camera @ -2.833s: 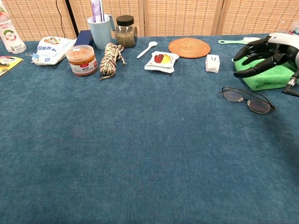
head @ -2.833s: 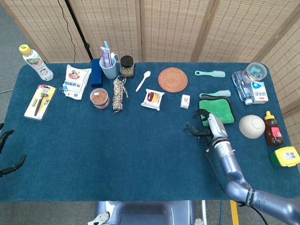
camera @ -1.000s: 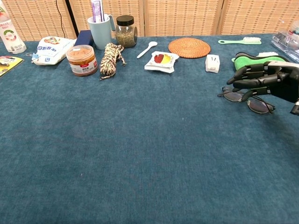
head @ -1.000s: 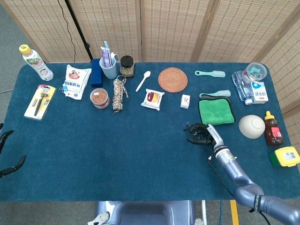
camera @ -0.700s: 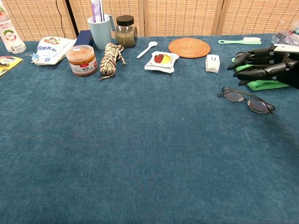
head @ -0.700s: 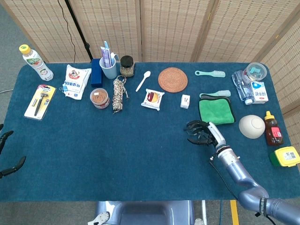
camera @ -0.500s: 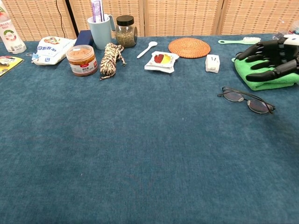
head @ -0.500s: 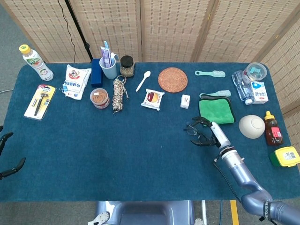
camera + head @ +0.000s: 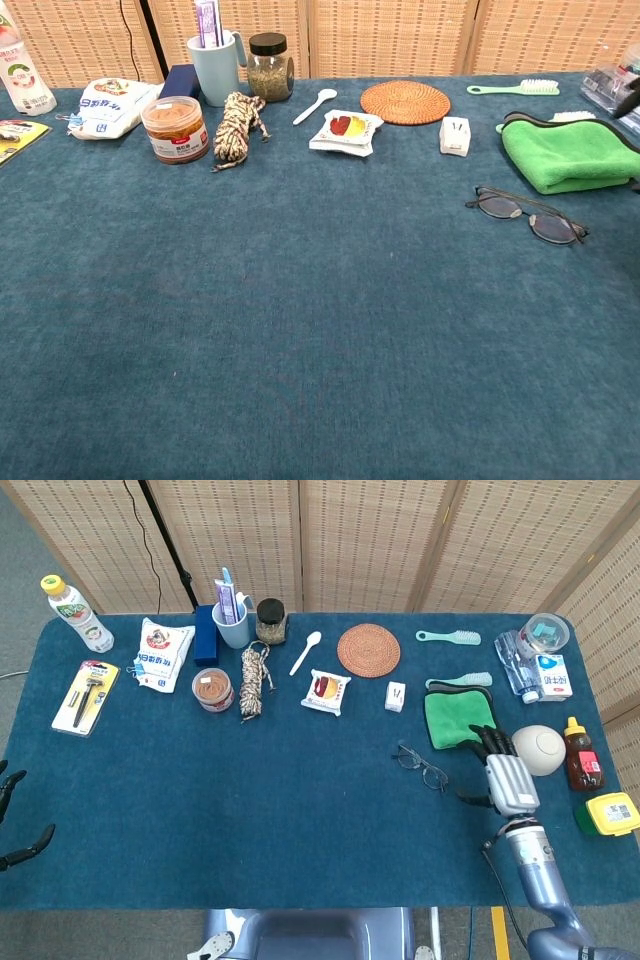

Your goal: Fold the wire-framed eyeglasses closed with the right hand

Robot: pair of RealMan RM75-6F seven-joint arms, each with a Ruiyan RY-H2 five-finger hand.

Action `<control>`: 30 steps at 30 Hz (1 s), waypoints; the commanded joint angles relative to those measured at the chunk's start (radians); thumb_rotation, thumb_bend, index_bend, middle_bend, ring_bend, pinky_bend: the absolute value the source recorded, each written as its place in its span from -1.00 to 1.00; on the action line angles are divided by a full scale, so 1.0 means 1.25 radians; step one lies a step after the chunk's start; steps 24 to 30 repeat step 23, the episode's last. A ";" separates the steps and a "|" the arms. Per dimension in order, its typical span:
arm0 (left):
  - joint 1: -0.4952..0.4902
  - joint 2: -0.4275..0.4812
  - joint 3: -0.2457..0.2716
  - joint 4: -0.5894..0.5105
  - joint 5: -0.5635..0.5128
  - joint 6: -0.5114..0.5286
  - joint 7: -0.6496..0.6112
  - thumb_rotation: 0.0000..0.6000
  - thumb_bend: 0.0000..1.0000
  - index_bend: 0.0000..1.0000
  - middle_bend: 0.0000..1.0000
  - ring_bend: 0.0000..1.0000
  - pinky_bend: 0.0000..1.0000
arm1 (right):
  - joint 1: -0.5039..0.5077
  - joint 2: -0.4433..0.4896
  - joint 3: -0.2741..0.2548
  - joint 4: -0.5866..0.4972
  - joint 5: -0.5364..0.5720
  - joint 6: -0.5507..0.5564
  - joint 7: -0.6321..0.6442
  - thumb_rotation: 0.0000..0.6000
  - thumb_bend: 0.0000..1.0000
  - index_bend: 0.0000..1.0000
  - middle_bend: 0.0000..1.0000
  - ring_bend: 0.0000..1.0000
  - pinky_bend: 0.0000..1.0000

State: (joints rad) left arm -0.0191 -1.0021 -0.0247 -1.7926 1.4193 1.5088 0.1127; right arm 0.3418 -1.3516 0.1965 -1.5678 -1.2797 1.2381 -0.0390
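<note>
The wire-framed eyeglasses lie on the blue table cloth right of centre, lenses dark-rimmed and thin. In the chest view the eyeglasses lie flat, with a temple running along the top of the frame. My right hand hovers to the right of them, apart from them, fingers stretched out towards the green cloth and holding nothing. Only its dark fingertips show at the right edge of the chest view. Only the dark fingertips of my left hand show at the far left edge, spread, with nothing between them.
A green cloth lies just behind the glasses, with a white bowl, a sauce bottle and a yellow box further right. A small white box and a snack packet sit further back.
My right hand has pulled away from above the glasses, to the right and towards the table's front edge, almost leaving the chest view. The glasses stay where they were.
</note>
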 commanded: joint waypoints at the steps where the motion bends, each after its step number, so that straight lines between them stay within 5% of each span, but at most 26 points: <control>1: 0.002 -0.005 0.003 0.003 0.004 0.001 0.004 0.15 -0.50 -0.75 -0.98 -0.91 -0.94 | -0.051 0.008 -0.026 -0.040 0.015 0.085 -0.092 1.00 -0.57 -0.51 -0.84 -0.99 -1.00; 14: 0.014 -0.030 0.012 0.026 0.040 0.024 -0.018 0.15 -0.50 -0.75 -0.98 -0.91 -0.94 | -0.151 0.060 -0.078 -0.079 -0.029 0.211 -0.142 1.00 -0.57 -0.55 -0.87 -1.00 -1.00; 30: 0.017 -0.045 0.013 0.040 0.066 0.038 -0.029 0.16 -0.50 -0.75 -0.98 -0.90 -0.94 | -0.177 0.076 -0.086 -0.097 -0.046 0.226 -0.132 1.00 -0.57 -0.58 -0.89 -1.00 -1.00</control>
